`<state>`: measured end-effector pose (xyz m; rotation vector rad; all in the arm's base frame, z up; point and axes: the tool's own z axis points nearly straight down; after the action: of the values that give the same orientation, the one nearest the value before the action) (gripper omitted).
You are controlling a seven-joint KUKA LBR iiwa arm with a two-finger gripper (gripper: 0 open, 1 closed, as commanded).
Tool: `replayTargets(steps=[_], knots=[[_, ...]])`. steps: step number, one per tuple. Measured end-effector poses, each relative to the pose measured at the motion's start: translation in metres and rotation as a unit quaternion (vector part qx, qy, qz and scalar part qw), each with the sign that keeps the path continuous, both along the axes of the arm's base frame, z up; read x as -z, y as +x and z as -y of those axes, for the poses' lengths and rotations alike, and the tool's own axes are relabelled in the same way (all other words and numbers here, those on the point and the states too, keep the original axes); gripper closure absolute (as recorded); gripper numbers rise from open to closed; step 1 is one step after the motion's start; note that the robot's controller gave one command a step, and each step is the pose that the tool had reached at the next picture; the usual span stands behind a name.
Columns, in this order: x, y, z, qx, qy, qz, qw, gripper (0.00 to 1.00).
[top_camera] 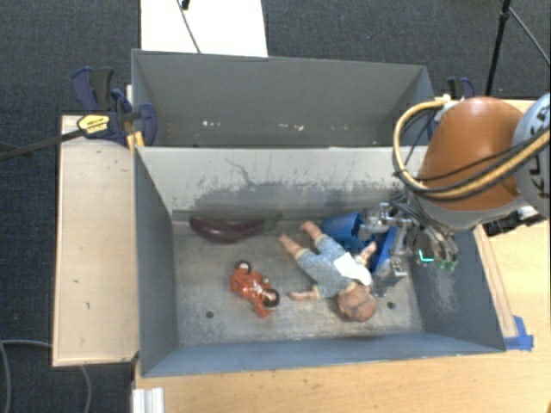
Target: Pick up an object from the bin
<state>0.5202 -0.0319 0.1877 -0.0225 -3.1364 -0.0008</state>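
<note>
Your jaws hang beside the doll (325, 265) at the bin's (159, 265) right end, likely lining up; clenched or released, you cannot tell

Standing here looking in, I am not finding any lettering, label, brand, number or sign that I can read.

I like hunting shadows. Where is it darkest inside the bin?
Camera view: it is darkest at the bin's right end, under and around the pincer. The doll beside the pincer and the small red toy figure cast only thin shadows on the floor.
</note>
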Motion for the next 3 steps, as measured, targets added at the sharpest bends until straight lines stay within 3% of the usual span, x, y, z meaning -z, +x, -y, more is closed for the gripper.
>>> replayTargets(steps=[1, 2, 3], knots=[[-0.004, 0.002, 0.0, 0.0, 0.0, 0.004, 1.0, 0.0], [0.033, -0.001, -0.005, -0.028, -0.001, 0.0084, 0.9996, 0.0], [0.112, -0.013, -0.021, 0.0, 0.005, -0.0149, 0.9999, 1.0]])
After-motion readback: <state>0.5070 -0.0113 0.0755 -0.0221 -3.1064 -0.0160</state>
